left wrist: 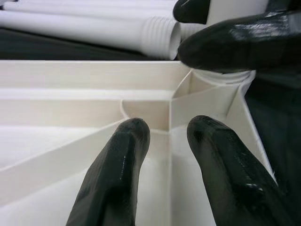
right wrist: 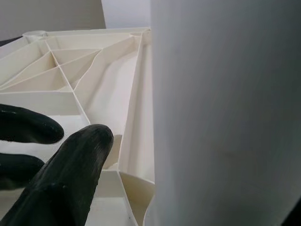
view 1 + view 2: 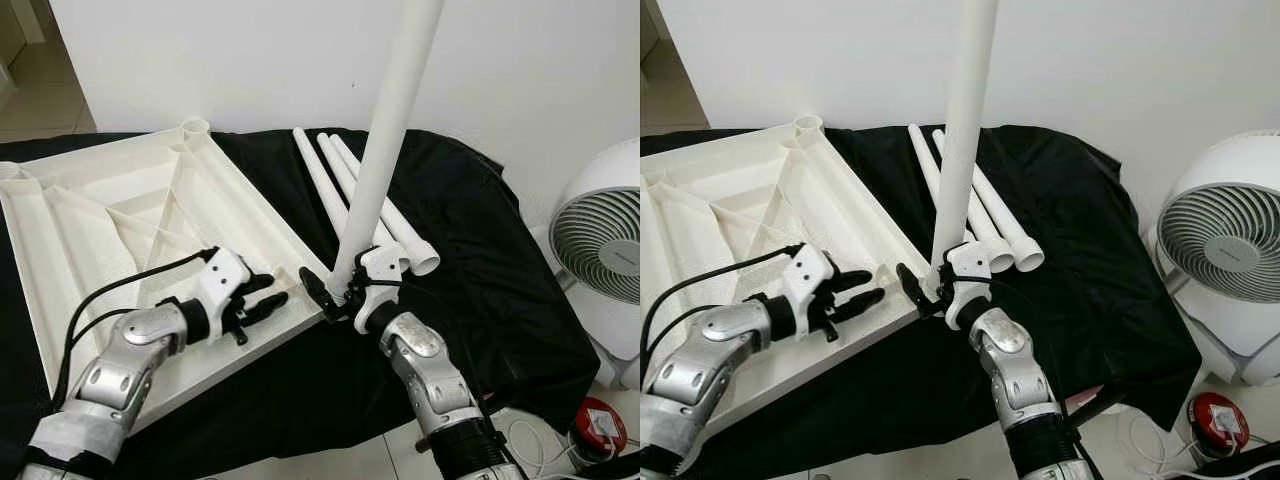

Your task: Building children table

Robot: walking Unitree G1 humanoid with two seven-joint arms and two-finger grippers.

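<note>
The right gripper had its fingers closed around the upright table leg, foot seated at the near corner socket of the upturned tabletop. The left gripper hovered over the tabletop, fingers slightly parted, holding nothing. Keeping the leg plumb while twisting would likely thread it cleanly. Beyond lay three spare legs on the black-draped surface.

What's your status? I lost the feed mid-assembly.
Right gripper shut on table leg, upright at tabletop corner socket. Left gripper open, over tabletop beside that corner. Three spare legs behind; nothing blocking.
</note>
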